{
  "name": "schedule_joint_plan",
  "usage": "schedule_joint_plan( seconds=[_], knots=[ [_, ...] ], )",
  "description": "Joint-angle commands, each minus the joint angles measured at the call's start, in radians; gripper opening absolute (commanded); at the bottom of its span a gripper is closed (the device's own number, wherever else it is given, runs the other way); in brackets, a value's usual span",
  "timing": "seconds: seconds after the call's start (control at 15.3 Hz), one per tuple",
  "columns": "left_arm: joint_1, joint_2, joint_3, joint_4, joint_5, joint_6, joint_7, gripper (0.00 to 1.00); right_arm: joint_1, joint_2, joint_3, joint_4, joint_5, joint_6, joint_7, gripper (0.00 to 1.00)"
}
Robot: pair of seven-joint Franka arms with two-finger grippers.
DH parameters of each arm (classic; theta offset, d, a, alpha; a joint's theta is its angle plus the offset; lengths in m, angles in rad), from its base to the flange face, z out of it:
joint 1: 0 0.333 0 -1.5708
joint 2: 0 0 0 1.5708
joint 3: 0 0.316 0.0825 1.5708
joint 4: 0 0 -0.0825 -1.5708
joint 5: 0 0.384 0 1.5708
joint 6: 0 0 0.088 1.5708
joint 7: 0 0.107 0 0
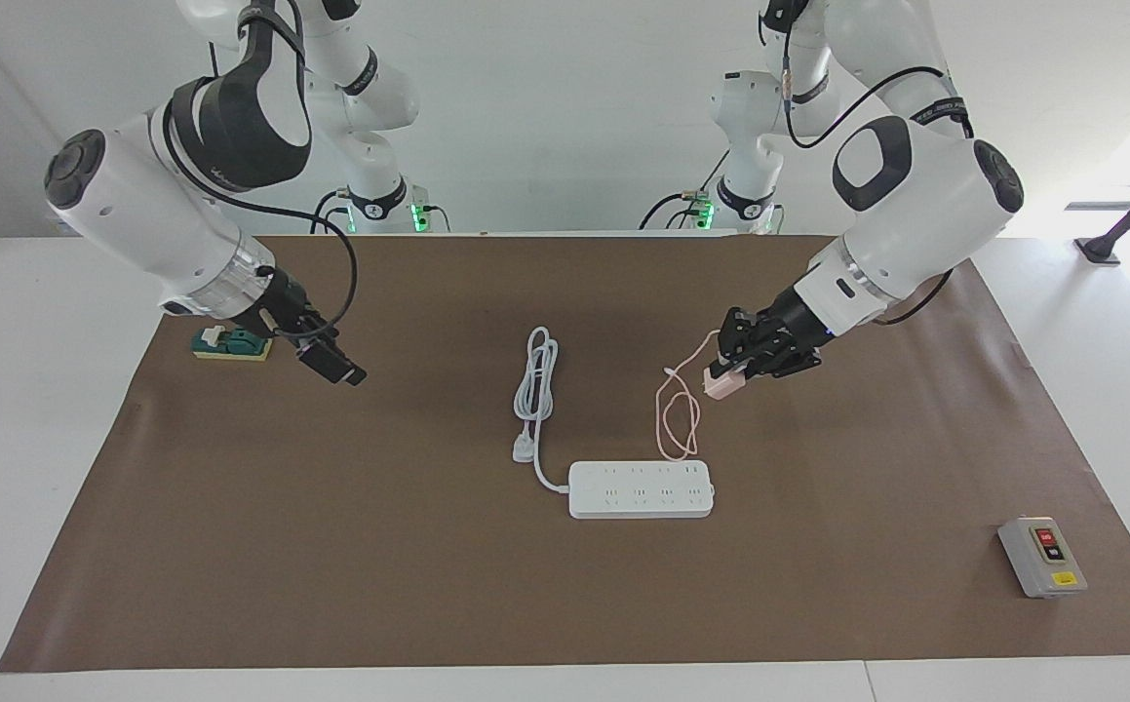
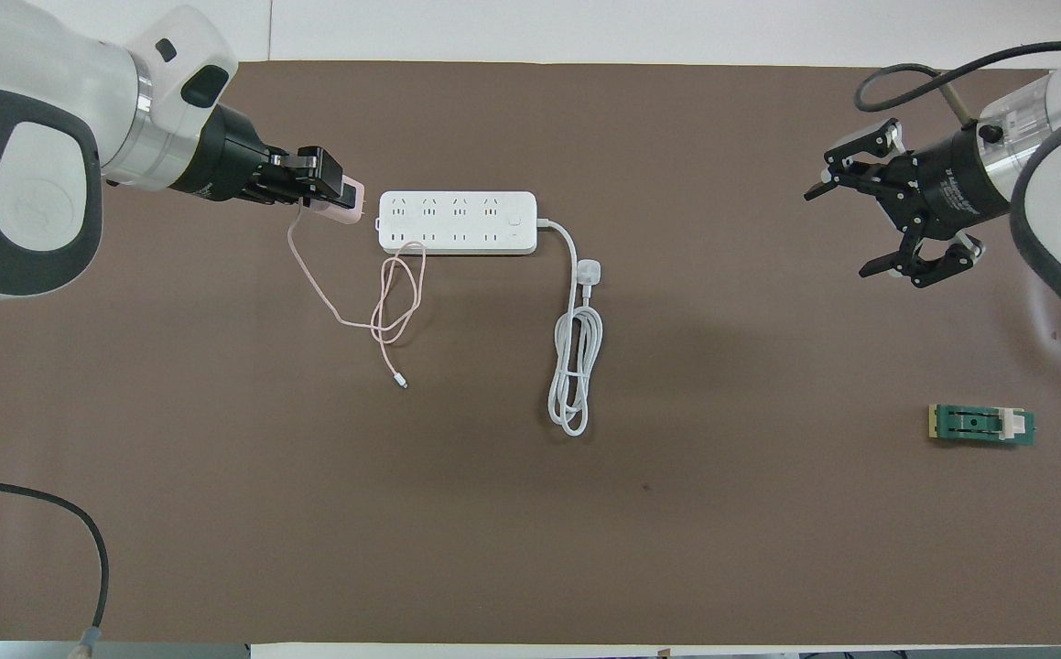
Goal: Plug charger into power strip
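Observation:
The white power strip lies flat in the middle of the brown mat, sockets up. My left gripper hangs in the air over the mat, off the strip's end toward the left arm's end of the table. It is shut on the pale pink charger. The thin pink cable drops from the charger and loops on the mat at the strip's near edge. My right gripper is open and holds nothing, raised over the mat toward the right arm's end.
The strip's thick white cord lies coiled nearer the robots, with its white plug beside the strip. A grey switch box sits toward the left arm's end. A green block sits toward the right arm's end.

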State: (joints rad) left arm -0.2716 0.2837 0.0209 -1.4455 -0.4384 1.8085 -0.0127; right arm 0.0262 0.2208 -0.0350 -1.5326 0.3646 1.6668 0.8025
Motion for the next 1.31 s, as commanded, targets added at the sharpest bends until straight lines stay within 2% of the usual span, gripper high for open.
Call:
schedule_joint_plan(
  seconds=[0.0,0.26,0.52,0.78,0.91,1.24],
  knots=[
    [-0.018,-0.007,-0.006,0.037,0.096,-0.073,-0.101,0.00,-0.028,-0.046,0.012,-0.014,-0.068,-0.036,-0.156,1.00],
    [-0.054,-0.047,-0.007,0.031,0.141,-0.084,-0.167,0.00,-0.045,-0.104,0.013,-0.023,-0.162,-0.079,-0.406,1.00],
    [-0.054,-0.046,-0.009,0.030,0.144,-0.083,-0.197,0.00,-0.045,-0.190,0.013,-0.046,-0.291,-0.104,-0.661,1.00],
    [-0.028,-0.073,0.007,0.031,0.156,-0.104,-0.194,0.00,-0.063,-0.251,0.013,-0.049,-0.343,-0.165,-0.805,1.00],
    [-0.034,-0.072,0.008,0.031,0.222,-0.109,-0.205,0.00,-0.063,-0.276,0.015,-0.052,-0.374,-0.185,-0.861,1.00],
    [-0.027,-0.069,0.010,0.033,0.234,-0.182,-0.391,0.00,-0.089,-0.360,0.032,-0.109,-0.383,-0.205,-0.908,1.00]
  ],
)
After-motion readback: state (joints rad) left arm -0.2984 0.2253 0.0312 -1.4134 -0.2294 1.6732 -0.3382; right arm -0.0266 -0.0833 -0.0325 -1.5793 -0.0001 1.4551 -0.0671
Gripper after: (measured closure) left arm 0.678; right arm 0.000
